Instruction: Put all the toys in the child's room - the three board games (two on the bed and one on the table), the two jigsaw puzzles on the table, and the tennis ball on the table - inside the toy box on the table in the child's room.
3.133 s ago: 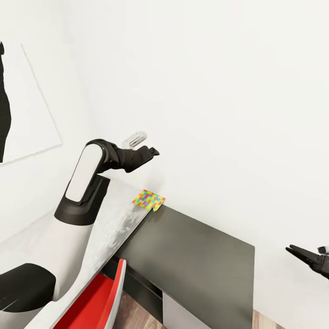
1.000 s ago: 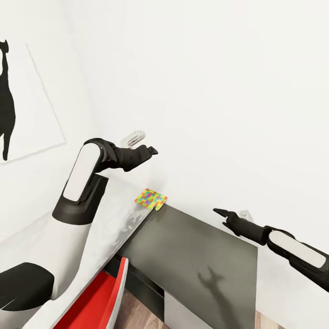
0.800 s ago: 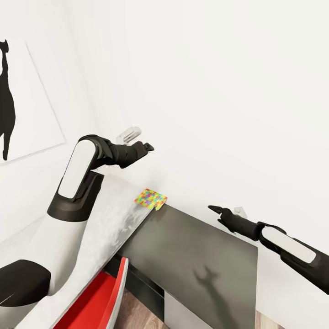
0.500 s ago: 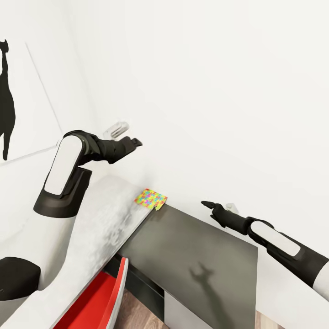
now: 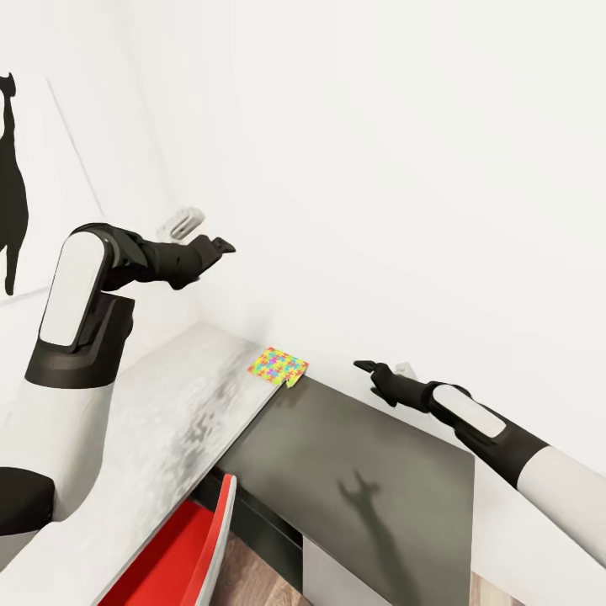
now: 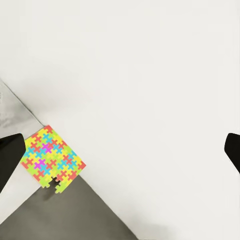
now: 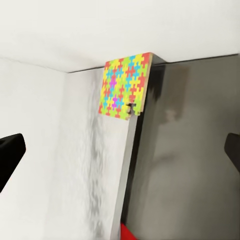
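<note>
A jigsaw puzzle (image 5: 277, 366) of yellow, pink, green and blue pieces lies flat at the far corner of the pale grey table (image 5: 181, 412), against the white wall, its edge hanging slightly over the table's end. My left gripper (image 5: 220, 246) is open, raised well above the table and left of the puzzle; the left wrist view has the puzzle (image 6: 52, 160) below its spread fingertips (image 6: 10, 150). My right gripper (image 5: 364, 367) is open and hovers just right of the puzzle and well above it. The right wrist view looks down on the puzzle (image 7: 124, 92).
A lower dark-topped cabinet (image 5: 362, 463) with a white front adjoins the table's end under my right arm. A red chair (image 5: 189, 551) stands at the table's near side over wood flooring (image 5: 244, 572). A black silhouette picture (image 5: 10, 194) hangs on the left wall.
My right arm has come in from the right edge and reached left toward the puzzle. My left arm has swung up and to the left, away from the puzzle. The puzzle has not moved.
</note>
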Robot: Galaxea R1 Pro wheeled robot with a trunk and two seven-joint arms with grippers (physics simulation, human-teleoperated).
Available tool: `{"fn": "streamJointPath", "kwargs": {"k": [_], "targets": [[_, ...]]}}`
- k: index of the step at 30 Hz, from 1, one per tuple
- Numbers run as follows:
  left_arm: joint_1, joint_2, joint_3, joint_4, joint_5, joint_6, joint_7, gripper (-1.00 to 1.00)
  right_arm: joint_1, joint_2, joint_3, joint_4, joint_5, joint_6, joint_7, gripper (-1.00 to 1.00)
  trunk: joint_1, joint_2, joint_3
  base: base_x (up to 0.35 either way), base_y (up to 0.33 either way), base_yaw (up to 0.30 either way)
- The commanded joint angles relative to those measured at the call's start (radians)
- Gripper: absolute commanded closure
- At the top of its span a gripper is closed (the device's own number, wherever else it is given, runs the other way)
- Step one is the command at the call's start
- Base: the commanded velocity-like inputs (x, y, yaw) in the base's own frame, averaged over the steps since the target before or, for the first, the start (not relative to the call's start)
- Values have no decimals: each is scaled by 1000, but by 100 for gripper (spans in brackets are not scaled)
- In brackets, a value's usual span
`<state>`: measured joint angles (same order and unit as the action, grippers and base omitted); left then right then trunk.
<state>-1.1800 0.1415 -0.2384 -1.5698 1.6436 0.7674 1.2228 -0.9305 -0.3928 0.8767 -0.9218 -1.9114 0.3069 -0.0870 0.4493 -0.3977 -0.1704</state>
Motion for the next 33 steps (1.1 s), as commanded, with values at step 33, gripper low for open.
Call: {"fn": "streamJointPath", "kwargs": {"k": [33], "targets": [[6, 29, 17, 46, 32, 13, 52, -100, -201, 258, 9, 517, 4, 69, -11, -100, 1, -2, -2, 0, 0, 0]]}}
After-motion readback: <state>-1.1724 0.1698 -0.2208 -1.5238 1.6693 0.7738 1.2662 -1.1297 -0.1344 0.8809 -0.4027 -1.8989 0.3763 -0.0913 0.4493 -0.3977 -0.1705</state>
